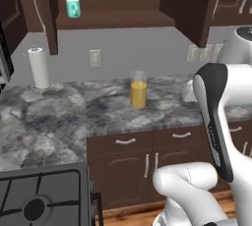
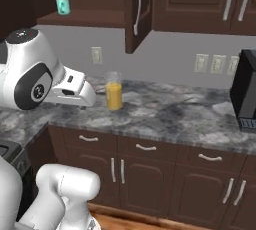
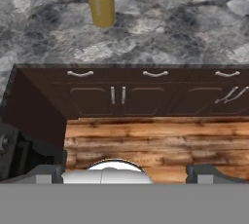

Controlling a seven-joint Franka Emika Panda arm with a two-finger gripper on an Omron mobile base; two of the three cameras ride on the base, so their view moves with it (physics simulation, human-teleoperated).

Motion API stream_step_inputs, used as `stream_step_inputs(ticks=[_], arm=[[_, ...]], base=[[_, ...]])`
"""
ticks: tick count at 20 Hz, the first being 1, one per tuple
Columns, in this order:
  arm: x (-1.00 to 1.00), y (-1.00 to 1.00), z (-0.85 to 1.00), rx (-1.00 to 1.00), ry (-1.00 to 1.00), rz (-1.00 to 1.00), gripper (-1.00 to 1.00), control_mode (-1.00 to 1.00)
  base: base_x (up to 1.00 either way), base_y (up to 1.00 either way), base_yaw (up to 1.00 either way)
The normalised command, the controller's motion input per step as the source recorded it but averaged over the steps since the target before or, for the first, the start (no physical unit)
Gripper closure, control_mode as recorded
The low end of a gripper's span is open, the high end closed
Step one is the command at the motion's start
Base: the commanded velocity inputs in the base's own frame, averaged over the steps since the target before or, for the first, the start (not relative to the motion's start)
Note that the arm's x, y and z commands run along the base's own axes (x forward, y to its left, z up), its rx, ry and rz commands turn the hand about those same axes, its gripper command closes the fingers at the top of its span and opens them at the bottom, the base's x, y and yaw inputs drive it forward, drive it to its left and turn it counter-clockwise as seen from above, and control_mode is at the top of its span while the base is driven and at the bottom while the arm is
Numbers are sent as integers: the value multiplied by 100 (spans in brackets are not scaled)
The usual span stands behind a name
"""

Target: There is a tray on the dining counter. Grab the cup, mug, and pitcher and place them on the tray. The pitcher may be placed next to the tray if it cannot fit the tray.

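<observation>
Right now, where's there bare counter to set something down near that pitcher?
Bare marbled counter lies between the paper towel roll and the pitcher, and in the right base view a long patch runs from the pitcher to the black appliance. The spot right beside the pitcher is bare too.

One pitcher (image 1: 139, 90) stands on the tabletop (image 1: 59, 117) — one mug (image 1: 73, 8) sits on the one open cabinet shelf (image 1: 113, 19). One paper towel roll (image 1: 38, 68) — near the tabletop's back edge. One stove (image 1: 42, 195), one black coffee machine (image 2: 245, 91).
</observation>
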Motion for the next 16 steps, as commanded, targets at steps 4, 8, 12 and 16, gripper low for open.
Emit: stream_step_inputs(ticks=[4, 8, 12, 16], arm=[[0, 0, 0, 0, 0, 0, -100, 100], [0, 0, 0, 0, 0, 0, -100, 100], [0, 0, 0, 0, 0, 0, -100, 100], [0, 0, 0, 0, 0, 0, -100, 100]], base=[[35, 32, 19], [36, 28, 17], [62, 9, 11], [77, 0, 5]])
